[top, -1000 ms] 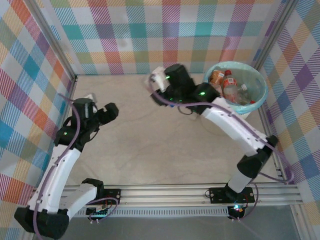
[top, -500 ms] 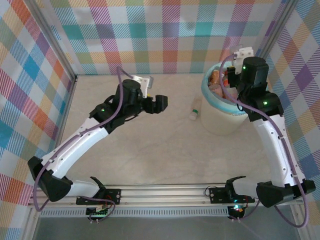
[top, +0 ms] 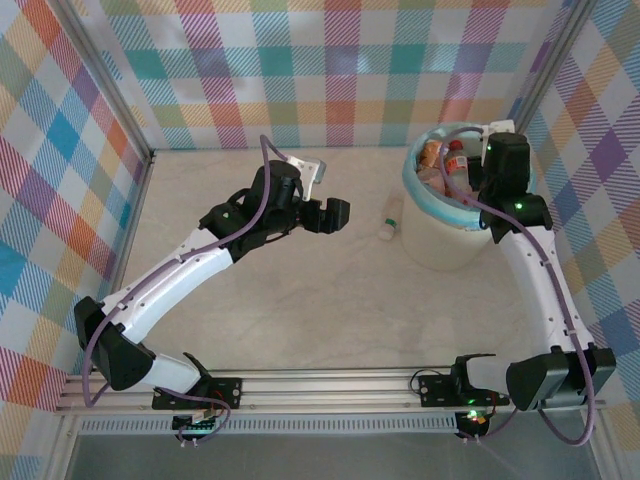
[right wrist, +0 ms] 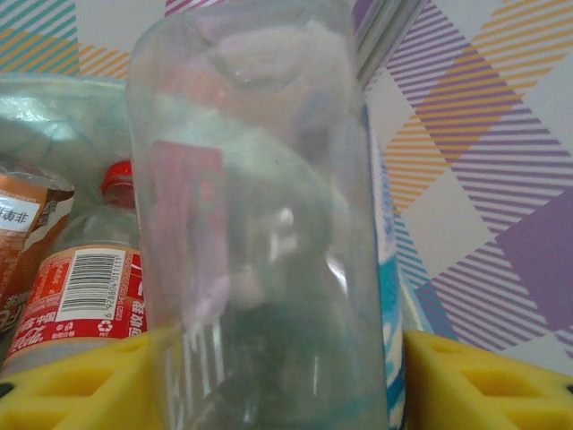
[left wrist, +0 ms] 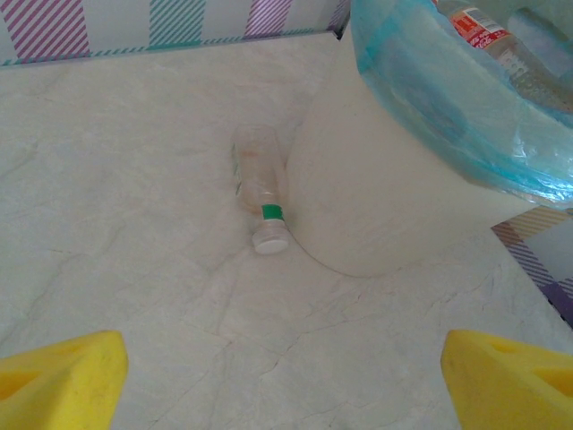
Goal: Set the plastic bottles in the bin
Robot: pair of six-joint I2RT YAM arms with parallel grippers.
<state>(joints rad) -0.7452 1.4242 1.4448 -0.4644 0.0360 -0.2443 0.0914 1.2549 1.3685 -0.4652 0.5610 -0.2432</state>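
One small bottle point(left wrist: 258, 179) with a white cap and a green ring lies on its side on the bench point(left wrist: 134, 224), cap end just beside the foot of the bin point(left wrist: 385, 197); whether it touches the wall I cannot tell. Pointing at it from well apart, the left pincer point(left wrist: 282, 367) hangs high over the bench, yellow fingers point(left wrist: 63, 376) spread wide with nothing between them. Over the far right of the bin's rim, the right pincer point(right wrist: 277, 385) is clamped on a clear bottle point(right wrist: 260, 206) that reaches out past its fingers. A blue-green bag point(left wrist: 448, 116) folds over the rim, and inside lie more bottles, among them a red-labelled bottle point(right wrist: 85, 287) with a red cap and an orange-labelled bottle point(right wrist: 18, 224)
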